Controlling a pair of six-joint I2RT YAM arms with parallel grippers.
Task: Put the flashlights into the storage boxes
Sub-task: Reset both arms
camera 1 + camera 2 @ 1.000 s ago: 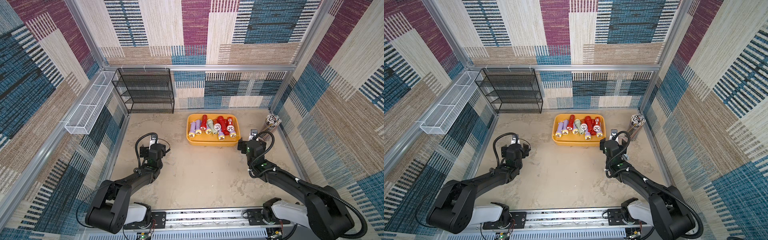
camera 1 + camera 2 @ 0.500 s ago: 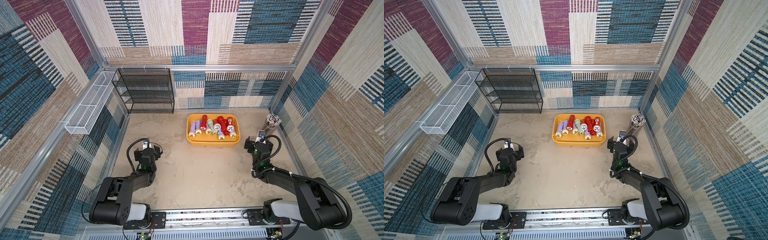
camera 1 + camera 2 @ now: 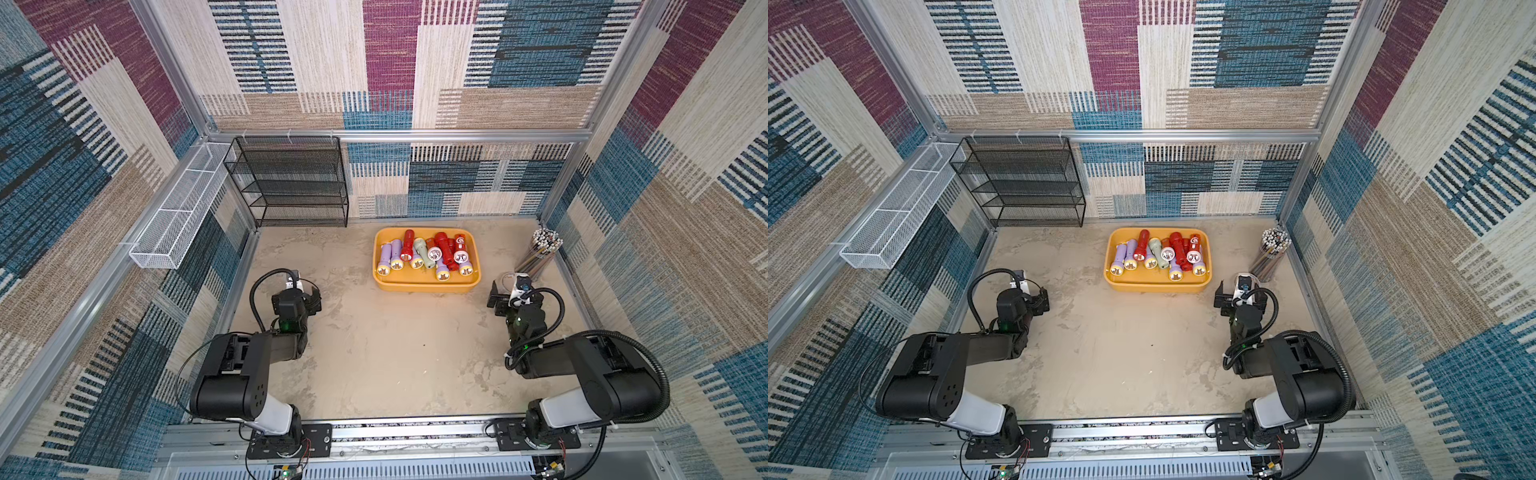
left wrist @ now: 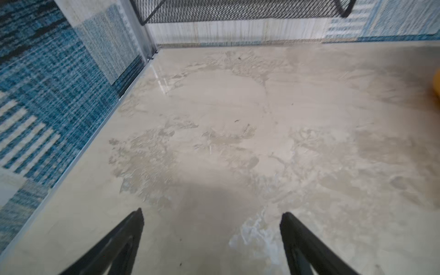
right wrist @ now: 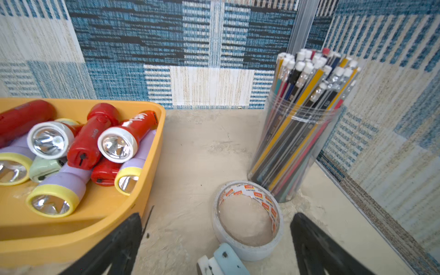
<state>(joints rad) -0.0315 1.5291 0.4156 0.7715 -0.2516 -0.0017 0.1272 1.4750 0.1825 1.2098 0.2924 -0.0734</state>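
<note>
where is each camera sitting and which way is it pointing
Top views: high over the base, looking down on the table; left arm, right arm whole.
Left wrist: low over the table, faces bare table, black rack, a sliver of yellow tray; left gripper open.
Right wrist: low, faces tray of flashlights, tape roll, pencil cup; right gripper open.
Shared: the tray, in every view.

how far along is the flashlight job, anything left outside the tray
Done: the flashlights all lie piled in the yellow tray; none shows on the table in both top views. In hand: nothing; the left gripper and right gripper are open and empty, the right one by a tape roll and pencil cup. Left: apparently nothing.
</note>
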